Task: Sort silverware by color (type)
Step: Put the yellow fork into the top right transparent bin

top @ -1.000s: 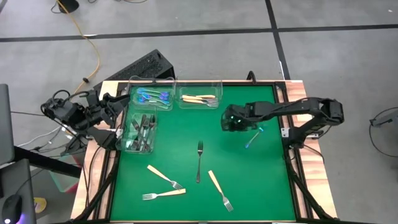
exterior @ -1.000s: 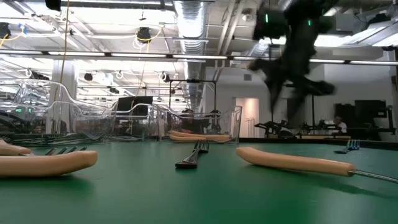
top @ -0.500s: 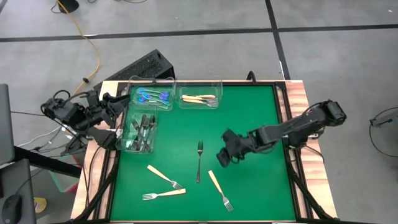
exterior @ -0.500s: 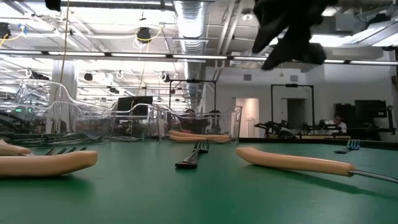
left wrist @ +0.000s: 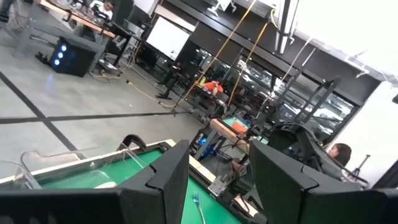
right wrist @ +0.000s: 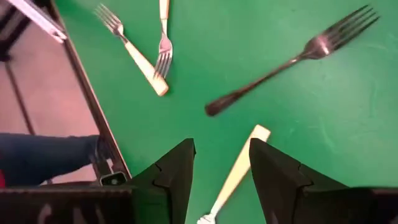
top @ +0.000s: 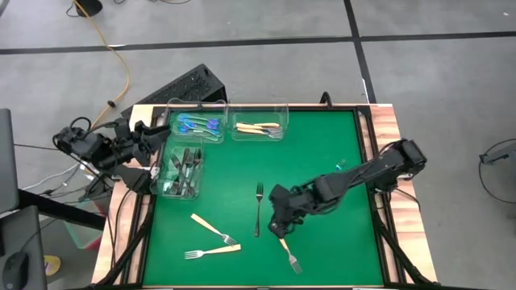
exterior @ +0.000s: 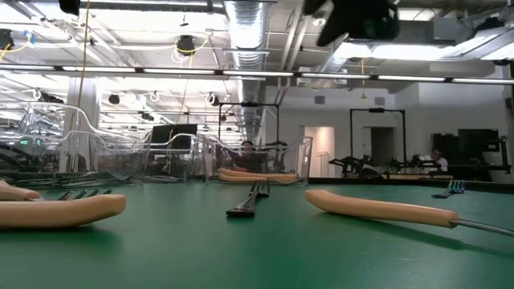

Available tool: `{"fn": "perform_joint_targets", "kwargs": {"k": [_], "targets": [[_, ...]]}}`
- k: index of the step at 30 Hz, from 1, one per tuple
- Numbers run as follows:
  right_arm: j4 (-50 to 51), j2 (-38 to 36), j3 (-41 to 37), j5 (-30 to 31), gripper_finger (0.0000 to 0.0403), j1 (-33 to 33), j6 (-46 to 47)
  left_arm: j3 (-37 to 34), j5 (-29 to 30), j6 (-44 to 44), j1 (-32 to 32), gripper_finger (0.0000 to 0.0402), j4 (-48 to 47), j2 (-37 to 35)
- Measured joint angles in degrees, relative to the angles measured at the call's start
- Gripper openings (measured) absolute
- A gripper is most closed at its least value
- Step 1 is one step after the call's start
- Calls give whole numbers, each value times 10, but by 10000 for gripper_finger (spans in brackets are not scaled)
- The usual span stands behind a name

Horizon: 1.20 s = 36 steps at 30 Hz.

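My right gripper (top: 280, 226), fingers parted and holding nothing, hovered over a tan-handled fork (top: 285, 246) near the tabletop's (top: 339, 242) front edge; my left gripper (top: 153, 133) waited, open, at the left edge.

Green table mat (top: 322, 153), tan-handled forks (top: 214, 228), dark grey fork (top: 258, 208), blue forks (top: 198, 124)

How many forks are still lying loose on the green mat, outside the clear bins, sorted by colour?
Tan-handled forks: 3
Dark fork: 1
Blue fork: 1
Total: 5
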State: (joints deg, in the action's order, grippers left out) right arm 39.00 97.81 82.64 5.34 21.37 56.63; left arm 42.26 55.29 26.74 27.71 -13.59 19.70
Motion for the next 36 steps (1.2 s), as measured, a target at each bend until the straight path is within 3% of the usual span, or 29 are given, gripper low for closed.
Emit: {"fn": "perform_joint_targets", "kwargs": {"k": [8,13,18,27,36], "targets": [[258,151,214,12,173,8,-1,0,-18,8,0,153,-2,0],[279,226,269,-1,173,25,-11,0,-33,12,0,153,-5,0],[286,262,266,-28,189,32,58,0,-63,15,0,153,-9,0],[280,271,264,-38,293,33,94,0,-70,7,0,153,-10,0],[226,259,195,-53,301,37,95,0,-67,10,0,153,-10,0]]}}
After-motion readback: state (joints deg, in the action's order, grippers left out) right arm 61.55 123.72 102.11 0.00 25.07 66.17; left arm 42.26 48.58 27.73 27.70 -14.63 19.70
